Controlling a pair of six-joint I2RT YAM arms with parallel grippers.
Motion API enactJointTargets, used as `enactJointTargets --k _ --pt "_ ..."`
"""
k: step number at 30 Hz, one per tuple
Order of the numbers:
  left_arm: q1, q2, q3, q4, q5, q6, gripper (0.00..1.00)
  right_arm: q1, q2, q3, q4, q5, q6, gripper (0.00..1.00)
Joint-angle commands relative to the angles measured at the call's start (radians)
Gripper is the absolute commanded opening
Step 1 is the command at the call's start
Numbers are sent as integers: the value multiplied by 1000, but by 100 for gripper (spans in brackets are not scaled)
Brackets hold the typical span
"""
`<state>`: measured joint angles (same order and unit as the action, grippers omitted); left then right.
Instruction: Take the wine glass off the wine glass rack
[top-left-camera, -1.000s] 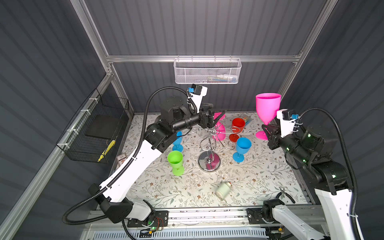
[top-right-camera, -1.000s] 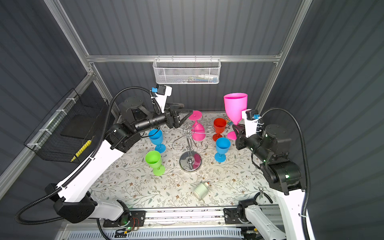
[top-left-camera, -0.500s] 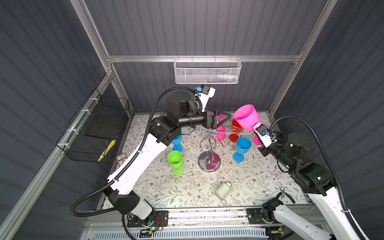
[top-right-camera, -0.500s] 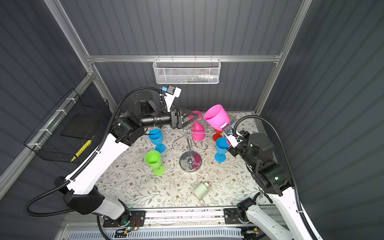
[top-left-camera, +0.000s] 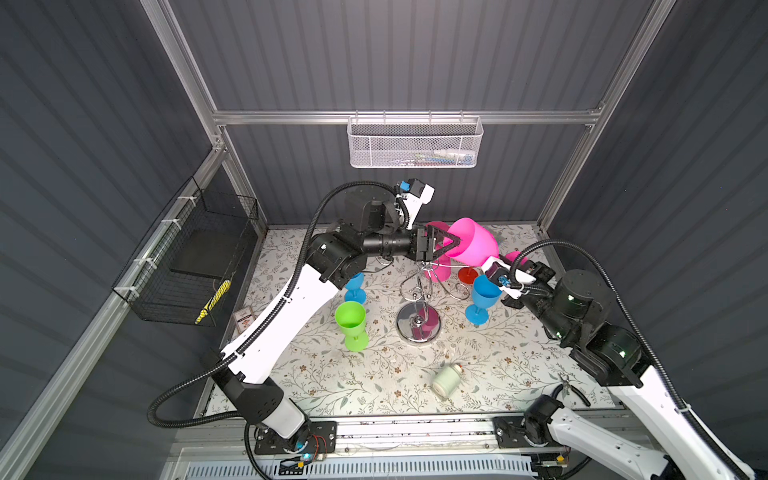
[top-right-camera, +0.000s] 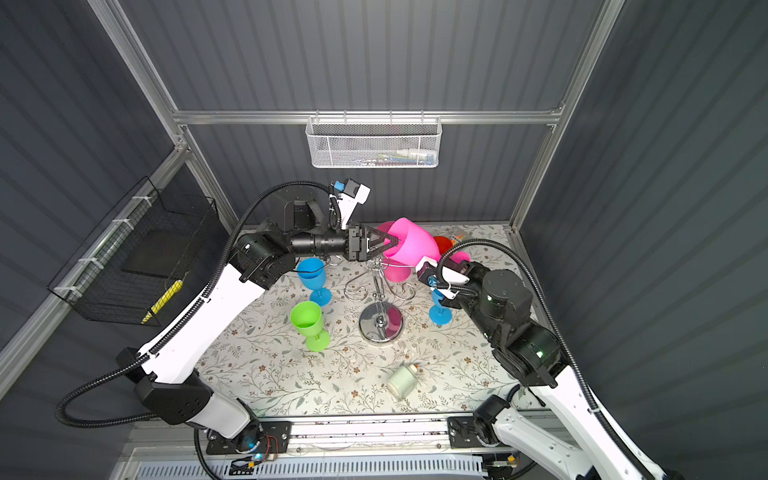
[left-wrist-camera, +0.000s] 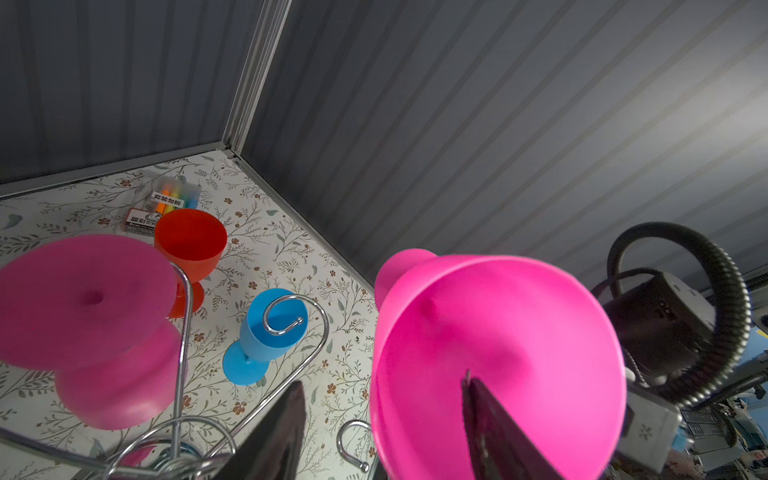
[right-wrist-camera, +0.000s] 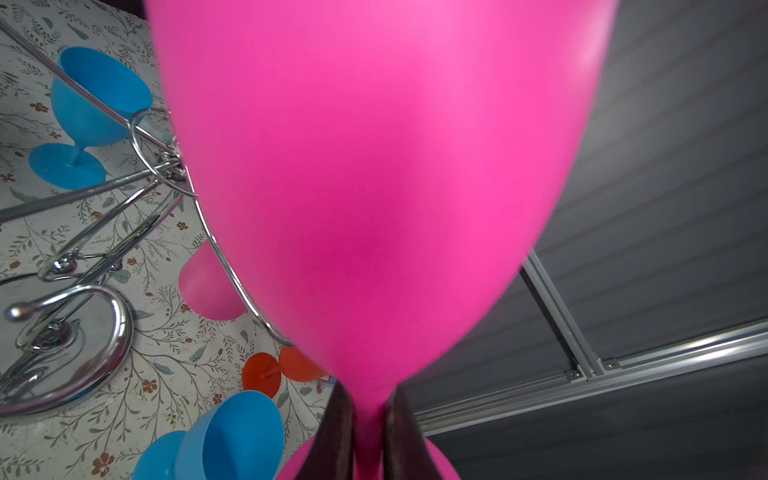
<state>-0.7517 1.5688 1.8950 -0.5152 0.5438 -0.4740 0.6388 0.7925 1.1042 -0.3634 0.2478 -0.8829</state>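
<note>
My right gripper (right-wrist-camera: 369, 432) is shut on the stem of a bright pink wine glass (top-left-camera: 476, 245), which hangs tilted in the air above the wine glass rack (top-left-camera: 417, 322), mouth turned to the left arm. My left gripper (top-left-camera: 456, 243) is open at that mouth. It straddles the rim, with one finger (left-wrist-camera: 494, 428) inside the bowl (left-wrist-camera: 498, 332) and the other outside. The held glass (top-right-camera: 415, 243) shows in both top views. A paler pink glass (left-wrist-camera: 87, 299) hangs upside down on a chrome scroll arm of the rack (top-right-camera: 380, 322).
On the flowered mat stand a green glass (top-left-camera: 351, 320), a blue glass (top-left-camera: 355, 286) on the left, another blue one (top-left-camera: 482, 295) on the right and a red glass (left-wrist-camera: 189, 245). A white jar (top-left-camera: 446, 378) lies in front. A black wire basket (top-left-camera: 195, 266) hangs on the left wall.
The right arm carried the bright pink glass from upright at the back right to the middle and tipped it over. The left gripper moved right onto its rim, jaws narrowing.
</note>
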Motion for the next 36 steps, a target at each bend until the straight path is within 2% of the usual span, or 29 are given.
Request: enactJointTargets --k 1,6,18,22,29,36 --pt "2 -6 -8 -20 12 1 57 28 -1 -7 54 56 -71 0" --pt "2 -1 -11 -20 18 -6 46 57 4 -8 66 86 -106 0" --pt "2 -16 -35 -2 37 -6 8 78 3 -5 74 105 -120 0" --pt "2 -22 -45 13 41 -14 1 87 4 -1 69 112 -122 0" --pt "2 -36 -57 53 42 -36 0 100 7 2 66 130 -129 2" --pt "2 -101 -125 172 -21 -65 0 110 -9 -12 101 160 -138 79"
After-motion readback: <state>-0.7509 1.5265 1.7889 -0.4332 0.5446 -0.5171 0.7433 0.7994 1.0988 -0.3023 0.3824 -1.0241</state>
